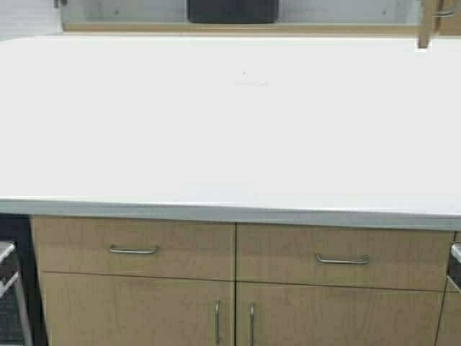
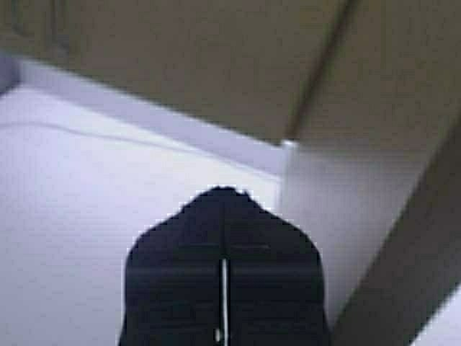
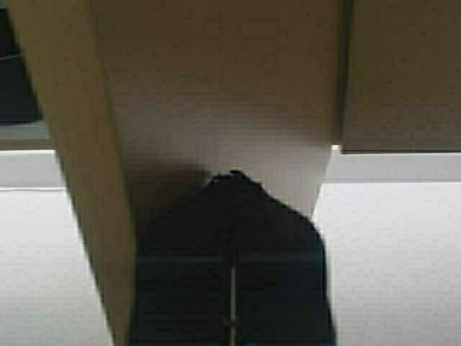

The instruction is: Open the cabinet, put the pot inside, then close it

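Both doors open, pot inside

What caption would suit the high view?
Pot inside the open cabinet above a white counter.

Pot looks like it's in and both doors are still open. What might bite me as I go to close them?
1. The right gripper, fingers shut, sits tight against the tan wood-grain cabinet door; a crooked push may slip off it.
2. The wide matte black pot shows only partly in the high view; if it overhangs the grey shelf, a closing door could strike it.
3. The left gripper, shut, has only blurred handles in sight.
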